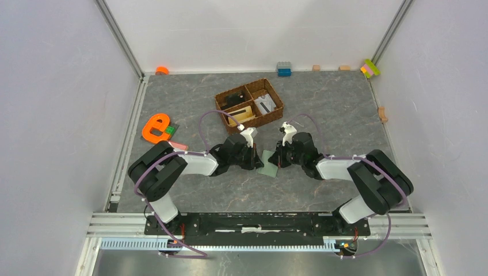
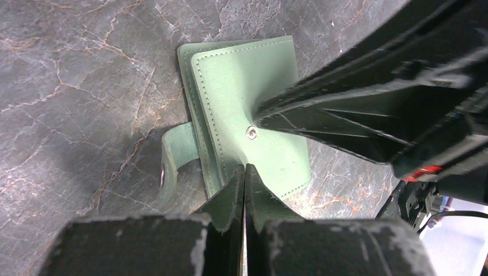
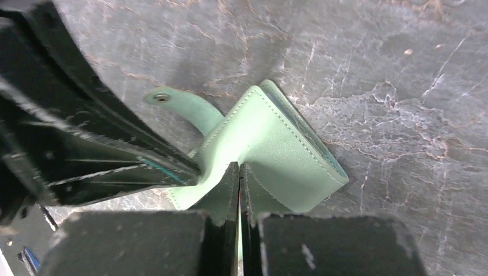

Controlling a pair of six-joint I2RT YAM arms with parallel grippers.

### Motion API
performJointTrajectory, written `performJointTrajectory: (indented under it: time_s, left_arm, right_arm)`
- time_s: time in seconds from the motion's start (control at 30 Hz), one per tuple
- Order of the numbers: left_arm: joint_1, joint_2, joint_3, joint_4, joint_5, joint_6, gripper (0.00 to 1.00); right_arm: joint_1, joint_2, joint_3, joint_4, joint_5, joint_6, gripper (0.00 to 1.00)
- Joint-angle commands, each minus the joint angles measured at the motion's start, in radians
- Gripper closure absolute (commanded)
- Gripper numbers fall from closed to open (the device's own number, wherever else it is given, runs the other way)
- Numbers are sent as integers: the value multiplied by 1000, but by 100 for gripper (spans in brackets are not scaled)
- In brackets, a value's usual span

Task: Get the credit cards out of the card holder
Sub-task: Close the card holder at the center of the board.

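No legible print, label or number anywhere; just an orange letter-e block [image 1: 154,127].

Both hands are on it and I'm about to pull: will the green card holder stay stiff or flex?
Probably floppy: the card holder bends up where the left hand pinches it, and its cover tents up at the right hand. Likely light, since thin edge pinches raise it. The loose snap strap may flap or snag.

Sage-green card holder [image 2: 253,98] with matching stitched border, silver snap [image 2: 251,132], dark grey marbled table [image 1: 334,109] veined rust-brown and white, brown wicker basket [image 1: 262,119], bright orange letter e [image 1: 154,127], blue block [image 1: 283,69], white walls [image 1: 57,86]
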Motion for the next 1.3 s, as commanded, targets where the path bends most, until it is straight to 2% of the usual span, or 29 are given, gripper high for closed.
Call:
performJointTrajectory:
  time_s: [0.0,0.17,0.33,0.6,0.8,0.93,1.2,1.27]
  left_arm:
    - [-1,31,8,-24,26,-18,98]
    - [-1,31,11,-28,32,-17,98]
    - [-1,26,15,-27,33,-16,98]
    - [-1,27,16,-28,38,-14,98]
    - [0,25,18,-28,42,-15,98]
    - [0,26,21,-29,47,-15,98]
    - [1,11,18,-30,54,-15,98]
    - [1,2,14,-30,54,-14,98]
  right_arm:
    - [-1,76,63,-113,84,-26,100]
    - [-1,-35,39,-103,110,-38,100]
    - [-6,-120,44,-179,253,-63,100]
    - [-7,88,129,-231,155,-67,100]
    - [-6,-130,5,-145,178,-83,100]
    - [1,-235,-74,-95,120,-93,100]
    - [23,-104,-16,-157,46,-82,100]
    - [23,-119,-23,-144,57,-79,100]
